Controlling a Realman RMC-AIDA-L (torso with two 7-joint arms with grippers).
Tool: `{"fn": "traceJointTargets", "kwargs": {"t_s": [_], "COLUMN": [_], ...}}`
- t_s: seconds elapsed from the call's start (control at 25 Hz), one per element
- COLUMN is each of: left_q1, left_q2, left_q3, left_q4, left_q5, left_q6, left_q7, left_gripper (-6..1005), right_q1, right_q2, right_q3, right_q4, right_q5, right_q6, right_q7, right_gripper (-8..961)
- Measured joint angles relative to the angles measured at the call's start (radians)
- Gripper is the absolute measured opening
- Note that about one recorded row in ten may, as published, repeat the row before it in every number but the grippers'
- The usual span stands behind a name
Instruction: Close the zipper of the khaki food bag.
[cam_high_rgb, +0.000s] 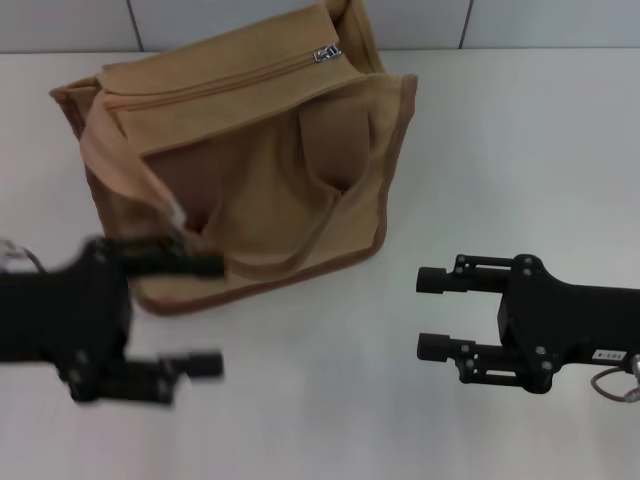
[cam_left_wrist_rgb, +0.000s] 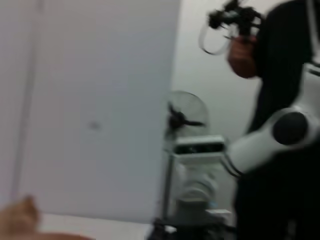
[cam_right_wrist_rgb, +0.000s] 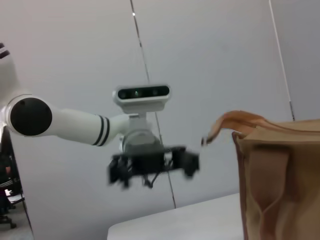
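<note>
The khaki food bag (cam_high_rgb: 250, 170) stands on the white table at the back, left of centre, with its handles drooping over the front. The zipper (cam_high_rgb: 220, 80) runs along its top edge, and the silver slider (cam_high_rgb: 326, 53) sits at the line's right end. My left gripper (cam_high_rgb: 205, 315) is open and blurred at the bag's front-left corner; its upper finger (cam_high_rgb: 190, 266) overlaps the bag's bottom edge. My right gripper (cam_high_rgb: 428, 314) is open and empty on the right, apart from the bag. The right wrist view shows the bag (cam_right_wrist_rgb: 280, 180) and the left gripper (cam_right_wrist_rgb: 152, 165) beyond it.
The white table (cam_high_rgb: 330, 420) stretches in front of the bag and between the grippers. A tiled wall (cam_high_rgb: 540, 20) runs behind it. The left wrist view shows a wall, a fan (cam_left_wrist_rgb: 186, 117), a person (cam_left_wrist_rgb: 280, 50) and a sliver of khaki fabric (cam_left_wrist_rgb: 20, 220).
</note>
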Motion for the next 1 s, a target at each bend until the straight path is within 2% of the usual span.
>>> {"fn": "traceJointTargets", "kwargs": {"t_s": [0.08, 0.12, 0.16, 0.28, 0.44, 0.72, 1.0], "left_q1": [-0.001, -0.001, -0.001, 0.007, 0.007, 0.011, 0.016], "left_q2": [-0.007, -0.025, -0.025, -0.057, -0.063, -0.056, -0.053], "left_q3": [0.067, 0.084, 0.084, 0.018, -0.018, -0.037, -0.046], "left_q4": [-0.003, -0.011, -0.011, -0.028, -0.052, -0.082, -0.101], "left_q5": [0.004, 0.029, 0.029, 0.119, 0.15, 0.158, 0.159], "left_q6": [-0.006, -0.022, -0.022, -0.045, -0.049, -0.066, -0.068], "left_q7": [0.015, 0.031, 0.031, 0.065, 0.073, 0.072, 0.074], "left_gripper": [785, 785, 785, 785, 785, 785, 785], "right_q1": [0.002, 0.002, 0.002, 0.004, 0.004, 0.009, 0.016], "right_q2": [0.0, 0.0, 0.0, 0.001, 0.002, 0.004, 0.006], "right_q3": [-0.007, -0.015, -0.015, -0.042, -0.052, -0.072, -0.073], "right_q4": [0.008, 0.015, 0.015, 0.022, 0.034, 0.042, 0.058], "right_q5": [0.0, 0.0, 0.0, 0.0, 0.0, 0.001, 0.004], "right_q6": [0.0, 0.0, 0.0, 0.0, 0.0, 0.003, 0.021], "right_q7": [-0.013, -0.026, -0.026, -0.036, -0.05, -0.059, -0.082], "right_gripper": [641, 641, 640, 640, 640, 641, 715]}}
